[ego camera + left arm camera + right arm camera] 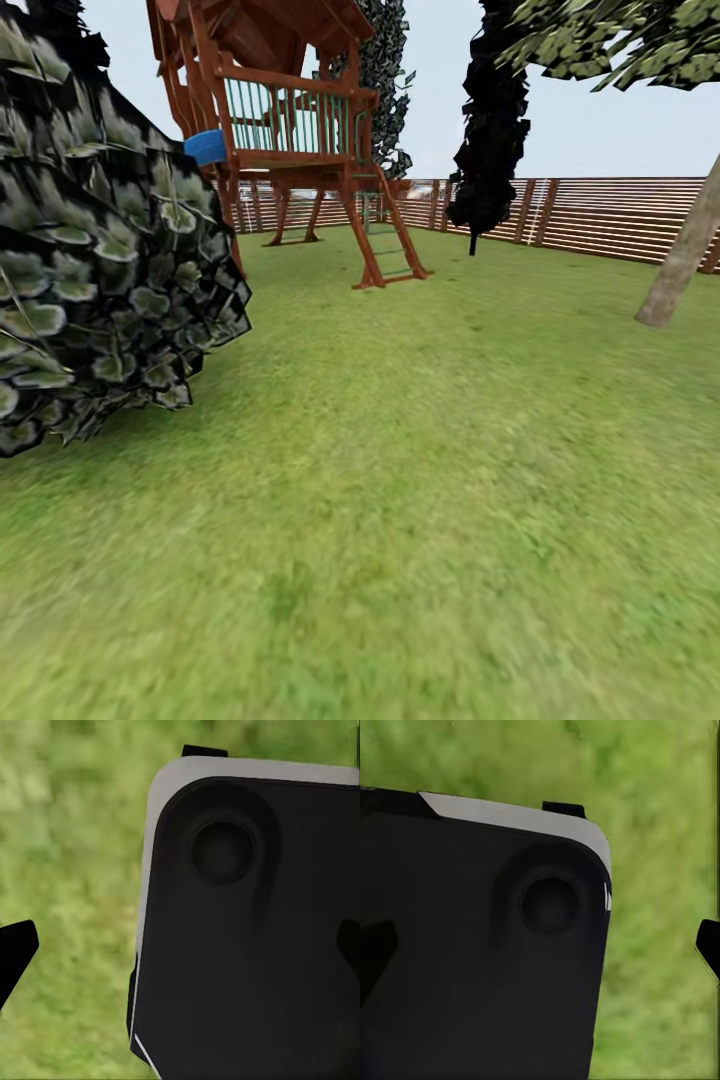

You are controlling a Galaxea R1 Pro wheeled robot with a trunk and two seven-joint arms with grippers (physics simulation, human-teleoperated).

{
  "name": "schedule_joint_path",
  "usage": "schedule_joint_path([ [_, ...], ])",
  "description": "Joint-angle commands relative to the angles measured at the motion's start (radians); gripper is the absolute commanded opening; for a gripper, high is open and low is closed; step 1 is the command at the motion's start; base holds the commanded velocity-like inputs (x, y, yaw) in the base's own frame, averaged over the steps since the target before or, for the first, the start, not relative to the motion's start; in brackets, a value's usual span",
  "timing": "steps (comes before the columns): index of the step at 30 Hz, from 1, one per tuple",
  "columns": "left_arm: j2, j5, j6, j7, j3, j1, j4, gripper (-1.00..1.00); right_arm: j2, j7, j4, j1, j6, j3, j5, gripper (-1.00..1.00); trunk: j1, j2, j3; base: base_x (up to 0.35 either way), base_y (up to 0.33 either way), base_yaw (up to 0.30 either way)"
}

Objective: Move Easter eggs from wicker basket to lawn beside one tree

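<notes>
The Easter eggs and the wicker basket are out of view. The lawn stretches wide and green ahead of me. At the right edge of the head view stands a tree with a pale, leaning trunk and leafy branches overhead. In the left wrist view my left gripper is open, its black fingertips far apart with nothing held between them. My right gripper is likewise open and holds nothing, one fingertip showing over blurred grass. Both hang beside my own dark body panel.
A large dark bush crowds the left side close by. A red-brown playset with a ladder stands at the back, an all-black tree to its right. A brown slat fence closes the garden behind.
</notes>
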Motion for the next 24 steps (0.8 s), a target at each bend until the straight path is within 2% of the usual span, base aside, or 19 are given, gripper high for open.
schedule_joint_path([
  [1, 0.0, 0.001, -0.003, 0.0, 0.005, -0.001, 0.001, 1.0, 0.0, -0.001, 0.001, 0.0, -0.003, 0.0, 0.009, 1.0, 0.001, 0.0, -0.001, 0.324, 0.0, 0.0],
  [24, 0.0, 0.001, -0.003, 0.0, 0.005, -0.001, 0.001, 1.0, 0.0, -0.001, 0.001, -0.001, -0.003, 0.0, 0.009, 1.0, 0.001, 0.0, -0.001, 0.324, 0.0, 0.0],
])
